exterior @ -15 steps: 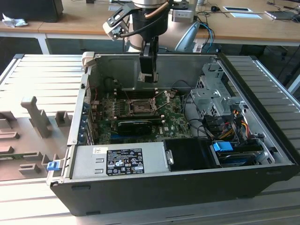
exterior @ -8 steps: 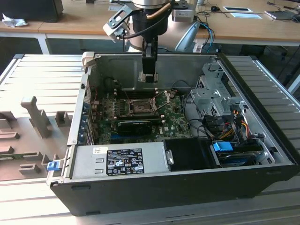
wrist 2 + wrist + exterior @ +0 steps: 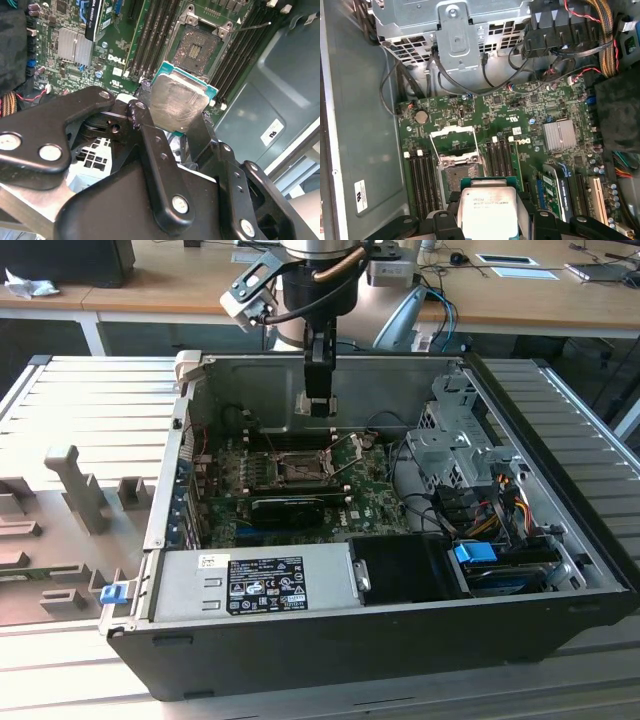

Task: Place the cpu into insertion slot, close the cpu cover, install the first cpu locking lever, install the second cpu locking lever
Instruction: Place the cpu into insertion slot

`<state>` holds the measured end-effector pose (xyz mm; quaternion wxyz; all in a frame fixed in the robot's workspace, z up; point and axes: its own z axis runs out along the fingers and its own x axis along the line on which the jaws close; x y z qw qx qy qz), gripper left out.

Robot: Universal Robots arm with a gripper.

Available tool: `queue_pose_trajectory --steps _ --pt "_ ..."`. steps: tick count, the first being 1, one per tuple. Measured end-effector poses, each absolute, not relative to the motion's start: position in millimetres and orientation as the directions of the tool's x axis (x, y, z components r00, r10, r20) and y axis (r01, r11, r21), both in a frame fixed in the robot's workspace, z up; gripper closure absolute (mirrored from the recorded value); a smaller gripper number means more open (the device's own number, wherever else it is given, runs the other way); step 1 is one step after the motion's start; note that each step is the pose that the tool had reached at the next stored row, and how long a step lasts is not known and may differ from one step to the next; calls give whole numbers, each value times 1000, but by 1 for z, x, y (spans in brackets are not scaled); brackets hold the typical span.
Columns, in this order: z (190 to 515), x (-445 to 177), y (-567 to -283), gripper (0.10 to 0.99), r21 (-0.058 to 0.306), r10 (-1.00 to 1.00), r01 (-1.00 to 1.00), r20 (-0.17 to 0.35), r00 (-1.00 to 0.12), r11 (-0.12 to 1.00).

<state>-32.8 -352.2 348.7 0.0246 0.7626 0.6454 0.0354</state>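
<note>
Holds the cpu (image 3: 177,102) pinched flat between the gripper (image 3: 318,408) fingers.
Hangs above the motherboard (image 3: 520,125), apart from the open insertion slot (image 3: 200,47), at the exterior view's upper centre.

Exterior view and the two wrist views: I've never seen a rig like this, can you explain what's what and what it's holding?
The exterior view looks from off the arm at an open computer case lying on a ribbed metal table. A robot arm reaches down into it. Its gripper is the clamp at the arm's end. Both wrist views come from cameras riding on the arm, looking along the gripper. The gripper is shut on the cpu, a flat silver square chip, held above the green motherboard. The empty socket sits close by, with the cpu cover swung open.
</note>
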Motion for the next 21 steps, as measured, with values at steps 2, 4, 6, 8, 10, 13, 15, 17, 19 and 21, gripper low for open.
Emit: queue_pose_trajectory --steps 2,4,6,8,10,13,15,17,19,21 --pt "349 -33 -352 557 83 986 983 22 163 -164" --pt "349 -33 -352 557 83 987 983 22 161 -162" --pt "349 -33 -352 557 83 987 984 22 158 -159" --pt "349 -33 -352 557 83 987 984 22 156 -157" --pt "348 -33 -352 557 83 988 984 22 154 -156" --pt "348 -33 -352 557 83 988 985 22 150 -151" --pt "348 -33 -352 557 83 989 985 22 148 -150" --pt "348 -33 -352 557 83 989 986 22 146 -147" --pt "348 -33 -352 557 83 989 986 22 143 -145" --pt "348 -33 -352 557 83 990 986 22 141 -143"
